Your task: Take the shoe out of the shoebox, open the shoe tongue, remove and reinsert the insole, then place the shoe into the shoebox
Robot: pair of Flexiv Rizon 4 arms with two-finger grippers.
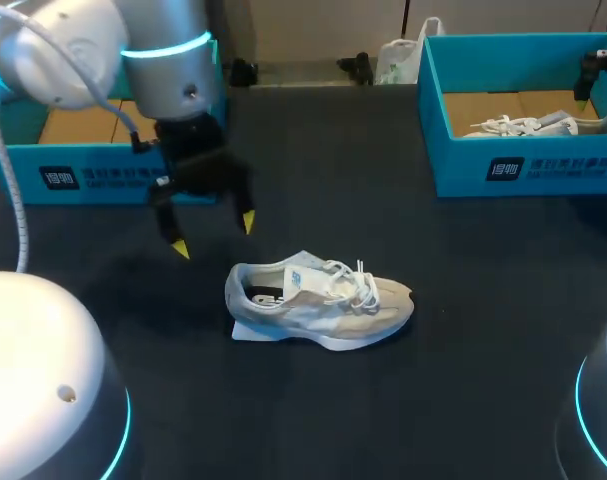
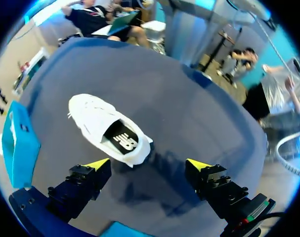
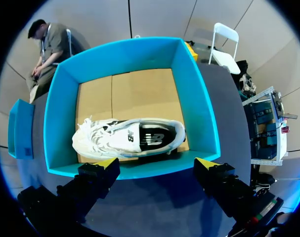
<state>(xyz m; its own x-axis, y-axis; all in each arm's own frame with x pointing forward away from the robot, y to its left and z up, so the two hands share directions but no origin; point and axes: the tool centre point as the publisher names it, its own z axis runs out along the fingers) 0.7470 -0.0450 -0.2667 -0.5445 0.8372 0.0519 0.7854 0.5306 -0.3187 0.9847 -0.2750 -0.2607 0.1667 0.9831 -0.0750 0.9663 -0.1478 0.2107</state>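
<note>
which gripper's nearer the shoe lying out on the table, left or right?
Left. The left gripper, jaws open, hangs just above the shoe, near its heel. The right gripper is off at the table's right, over the shoebox.

My table [image 1: 483,330] is dark. A white shoe [image 1: 318,300] stands on its sole near the middle, toe toward my right. A blue shoebox [image 1: 523,165] sits at the far right, and another blue box [image 1: 83,178] at the far left, both well apart from the shoe.
</note>
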